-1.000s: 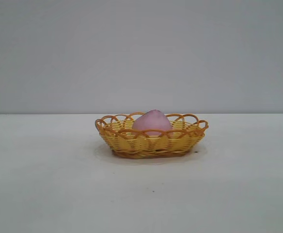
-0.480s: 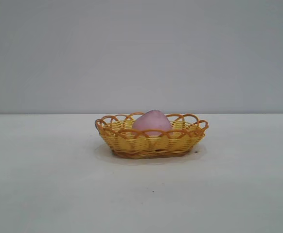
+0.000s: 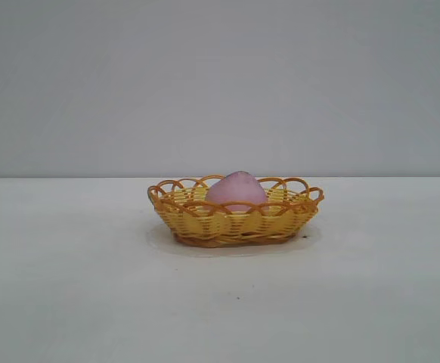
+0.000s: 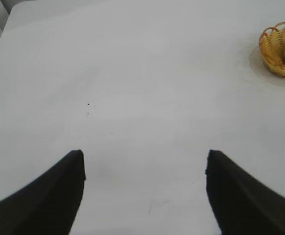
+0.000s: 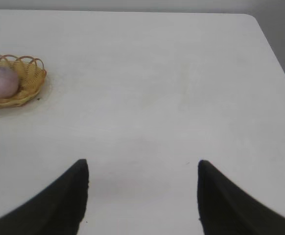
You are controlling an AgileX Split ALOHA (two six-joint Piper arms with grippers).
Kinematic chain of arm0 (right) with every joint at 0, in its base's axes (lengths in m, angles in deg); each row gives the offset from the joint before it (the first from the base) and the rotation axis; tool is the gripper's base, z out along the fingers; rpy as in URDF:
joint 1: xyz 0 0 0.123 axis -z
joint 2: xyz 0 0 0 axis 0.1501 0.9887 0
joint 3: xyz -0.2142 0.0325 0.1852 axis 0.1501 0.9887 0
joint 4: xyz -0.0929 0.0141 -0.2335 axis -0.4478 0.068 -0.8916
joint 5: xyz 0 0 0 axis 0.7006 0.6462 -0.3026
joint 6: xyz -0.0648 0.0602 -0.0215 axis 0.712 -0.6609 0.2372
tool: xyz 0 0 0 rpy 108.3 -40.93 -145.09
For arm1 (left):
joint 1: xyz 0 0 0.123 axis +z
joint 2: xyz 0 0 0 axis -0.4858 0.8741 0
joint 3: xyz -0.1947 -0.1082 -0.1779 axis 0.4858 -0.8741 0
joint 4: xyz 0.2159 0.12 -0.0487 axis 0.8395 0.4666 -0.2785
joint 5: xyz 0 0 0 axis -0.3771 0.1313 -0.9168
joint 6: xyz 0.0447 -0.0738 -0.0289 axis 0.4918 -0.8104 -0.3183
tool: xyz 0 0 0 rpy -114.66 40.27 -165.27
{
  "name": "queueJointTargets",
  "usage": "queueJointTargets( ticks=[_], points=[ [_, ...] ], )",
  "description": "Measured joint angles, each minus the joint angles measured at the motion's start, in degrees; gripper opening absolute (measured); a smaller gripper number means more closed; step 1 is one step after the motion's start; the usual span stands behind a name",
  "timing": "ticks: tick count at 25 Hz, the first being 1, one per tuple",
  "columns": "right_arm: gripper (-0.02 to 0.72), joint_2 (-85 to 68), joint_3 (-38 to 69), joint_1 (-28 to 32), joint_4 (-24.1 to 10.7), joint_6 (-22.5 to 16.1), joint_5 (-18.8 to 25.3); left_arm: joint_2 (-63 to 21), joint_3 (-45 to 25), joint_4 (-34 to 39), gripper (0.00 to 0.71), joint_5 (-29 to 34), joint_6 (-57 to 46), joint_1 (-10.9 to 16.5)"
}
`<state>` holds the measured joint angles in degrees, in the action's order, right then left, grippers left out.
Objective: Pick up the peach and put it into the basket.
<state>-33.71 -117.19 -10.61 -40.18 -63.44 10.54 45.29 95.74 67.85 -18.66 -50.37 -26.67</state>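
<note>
exterior view, peach inside basket

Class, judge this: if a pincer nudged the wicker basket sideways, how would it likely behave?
The wicker basket would probably slide rather than tip, being shallow and wide-based. Its open weave suggests lightness. The peach inside may rock, being rounded.

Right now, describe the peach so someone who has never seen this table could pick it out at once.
On the plain white table stands one yellow-orange woven basket with a looped rim, near the middle. Inside it sits the peach, a matte dusty-pink lump with a slightly pointed top poking above the rim, the only pink, smooth thing there.
</note>
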Motion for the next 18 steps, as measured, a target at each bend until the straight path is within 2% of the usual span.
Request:
queueJointTargets(
  ticks=[3,18],
  points=[
    [0.414,0.0,0.0,0.0,0.0,0.0,0.0,0.0,0.0,0.0,0.463,0.0,0.0,-0.67],
    [0.414,0.0,0.0,0.0,0.0,0.0,0.0,0.0,0.0,0.0,0.463,0.0,0.0,-0.69]
  ],
)
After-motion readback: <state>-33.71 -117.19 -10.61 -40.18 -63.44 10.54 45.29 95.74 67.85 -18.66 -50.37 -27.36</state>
